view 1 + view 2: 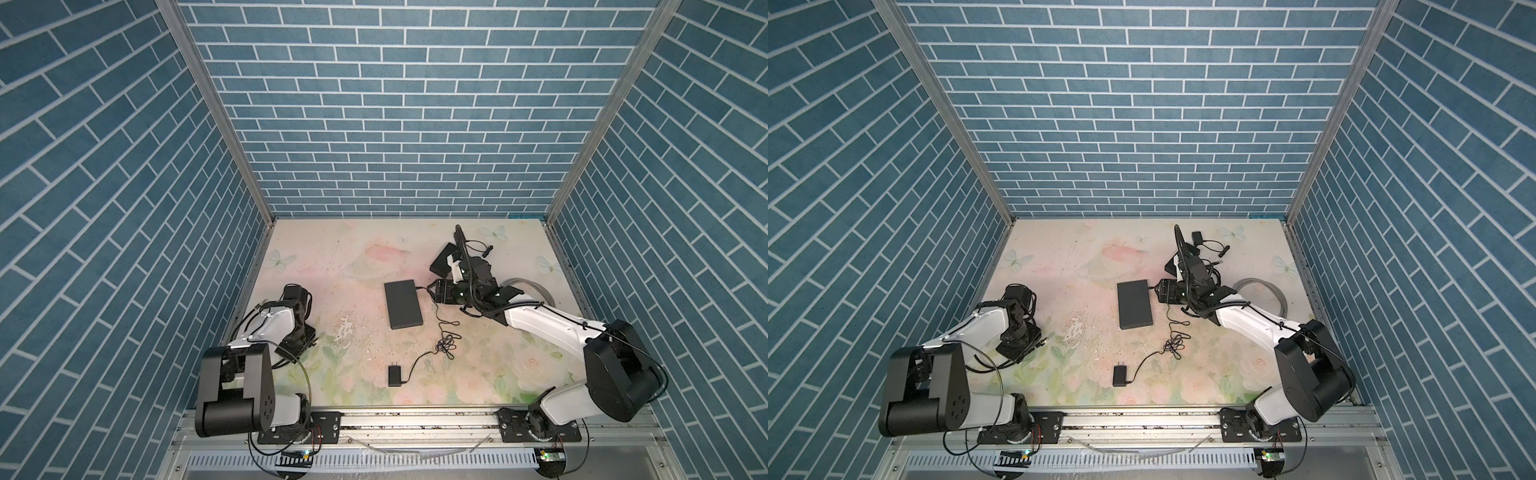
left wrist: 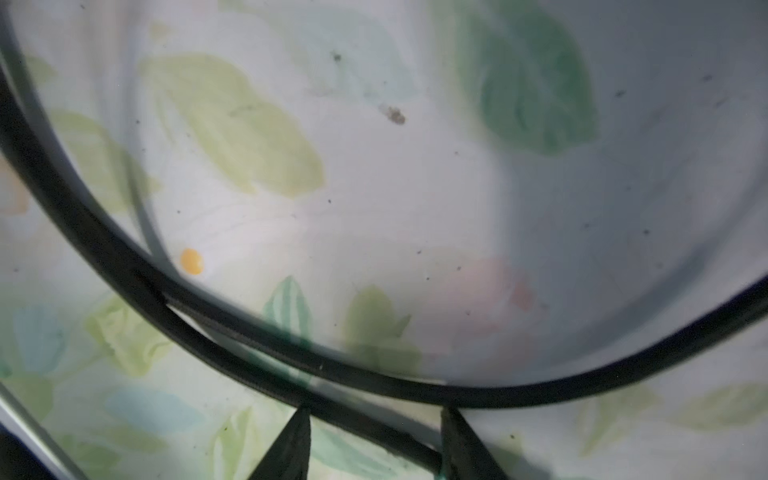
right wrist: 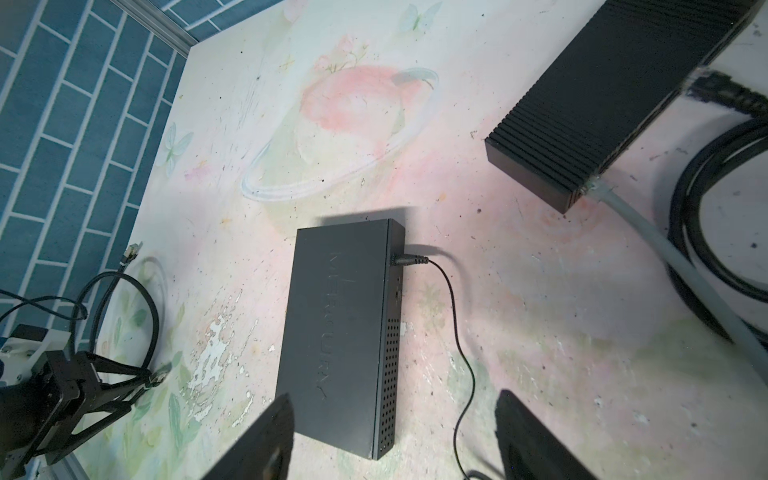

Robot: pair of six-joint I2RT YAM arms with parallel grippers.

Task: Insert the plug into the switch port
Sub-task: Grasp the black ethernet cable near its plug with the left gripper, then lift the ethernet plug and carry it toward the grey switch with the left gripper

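Black right gripper (image 3: 394,395) fingers (image 3: 262,440) gape wide, empty, near the switch (image 3: 340,332), while left gripper (image 2: 375,411) fingers (image 2: 291,449) stand part-open against a cable (image 2: 320,368).

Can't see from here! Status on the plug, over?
Right gripper open, empty. Left gripper open, by a black cable. Plug not yet in switch port. Nothing blocking.
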